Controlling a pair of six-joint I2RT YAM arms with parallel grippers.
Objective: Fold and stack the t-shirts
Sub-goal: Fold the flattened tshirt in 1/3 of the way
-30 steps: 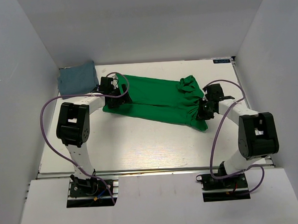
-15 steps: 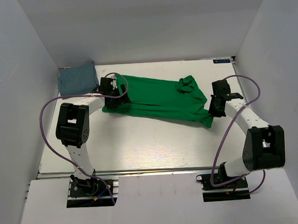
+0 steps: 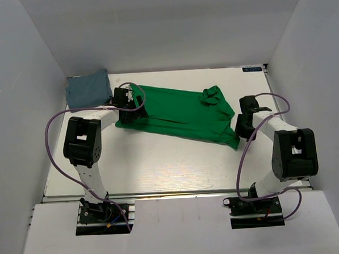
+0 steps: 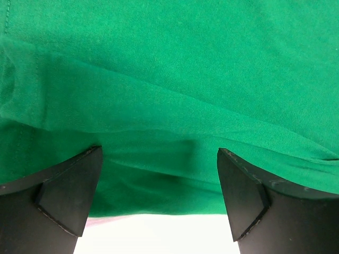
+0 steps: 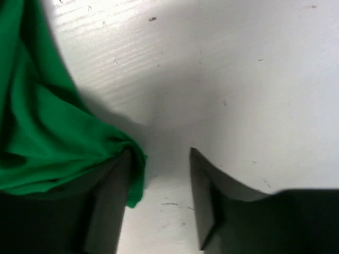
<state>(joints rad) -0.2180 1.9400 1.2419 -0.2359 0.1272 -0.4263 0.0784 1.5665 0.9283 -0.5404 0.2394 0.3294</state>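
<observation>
L claw [image 4: 159, 153]: released, jaws wide apart; nothing pinched btwn them.
L claw vs green shirt [image 3: 180, 118]: claw sits low over the shirt's L end. In the wrist view green cloth fills the frame ahead of and btwn both fingers [image 4: 69, 196], w/ a soft fold running across; thin strip of table at the bottom edge.
R claw [image 5: 160, 153]: released, jaws part-way apart; bare table [image 5: 238, 79] shows in the gap.
R claw vs green shirt: claw at the shirt's R end, near corner. Bunched cloth lies left of the gap in the wrist view, its tip touching one finger [image 5: 108, 201]; the other finger is clear of cloth. Not gripped.
Green shirt, place: mid-table, stretched long btwn the two claws, flat but wrinkled, w/ a crumpled lump at its far R end.
Grey-blue shirt [image 3: 88, 90]: folded, far L corner of the table, just beyond the L claw, apart from the green one. No claw on it.
</observation>
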